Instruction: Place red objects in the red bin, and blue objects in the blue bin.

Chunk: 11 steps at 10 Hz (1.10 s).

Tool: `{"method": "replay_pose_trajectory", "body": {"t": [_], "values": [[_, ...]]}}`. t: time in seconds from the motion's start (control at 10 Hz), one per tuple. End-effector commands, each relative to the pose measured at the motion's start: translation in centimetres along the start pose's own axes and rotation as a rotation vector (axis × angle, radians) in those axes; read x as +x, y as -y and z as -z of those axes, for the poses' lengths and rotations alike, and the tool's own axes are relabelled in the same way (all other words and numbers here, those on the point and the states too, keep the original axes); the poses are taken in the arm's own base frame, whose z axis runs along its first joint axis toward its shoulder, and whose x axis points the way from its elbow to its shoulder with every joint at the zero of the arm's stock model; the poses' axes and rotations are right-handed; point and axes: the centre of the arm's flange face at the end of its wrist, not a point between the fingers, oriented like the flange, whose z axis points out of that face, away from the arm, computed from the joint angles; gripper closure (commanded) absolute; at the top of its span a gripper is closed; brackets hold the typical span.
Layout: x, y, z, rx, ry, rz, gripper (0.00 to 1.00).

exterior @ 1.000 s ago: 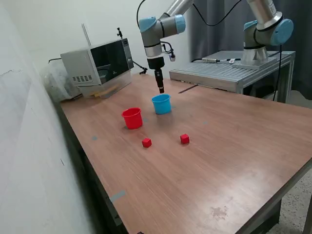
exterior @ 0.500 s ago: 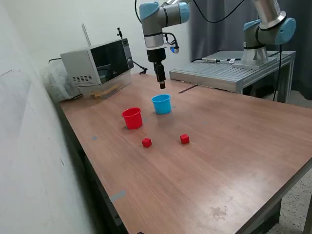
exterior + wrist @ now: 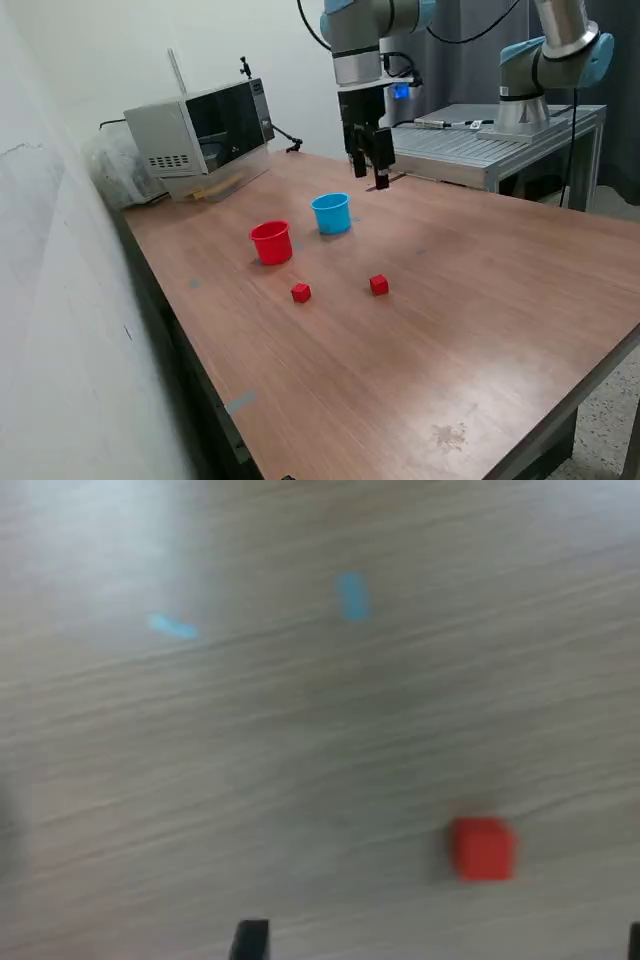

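Observation:
Two small red cubes (image 3: 301, 292) (image 3: 378, 285) lie on the wooden table (image 3: 480, 330), in front of the red cup (image 3: 271, 242) and the light blue cup (image 3: 331, 213), which stand side by side. My gripper (image 3: 371, 178) hangs in the air in front of the blue cup and to the exterior view's right of it, open and empty. In the wrist view one red cube (image 3: 482, 847) lies on the wood between my two dark fingertips (image 3: 250, 942), which stand wide apart; my gripper (image 3: 443, 950) holds nothing. No dark blue cubes show in either view.
A microwave (image 3: 200, 135) stands at the table's back on the exterior view's left. A grey metal bench (image 3: 470, 150) with a second arm (image 3: 550, 60) is behind the table. Blue tape marks (image 3: 351, 595) are on the wood.
My gripper has risen from just above the blue cup, moved to the exterior view's right and turned; its fingers now show apart.

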Motion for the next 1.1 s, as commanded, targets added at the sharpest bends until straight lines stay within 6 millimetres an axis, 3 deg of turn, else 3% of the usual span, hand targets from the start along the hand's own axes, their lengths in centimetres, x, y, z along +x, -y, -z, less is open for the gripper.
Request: {"method": "replay_pose_trajectory", "body": {"t": [0.0,0.2,0.5,1.0], "values": [[4.8,0.4,-3.6,0.032,-0.009,0.039,0.00],[5.9,-0.7,-8.6,0.066,-0.008,0.046,0.00],[6.6,-2.4,-13.0,0.052,-0.012,0.048,0.00],[6.1,-3.7,-14.0,0.025,-0.015,0.039,0.00]]}}
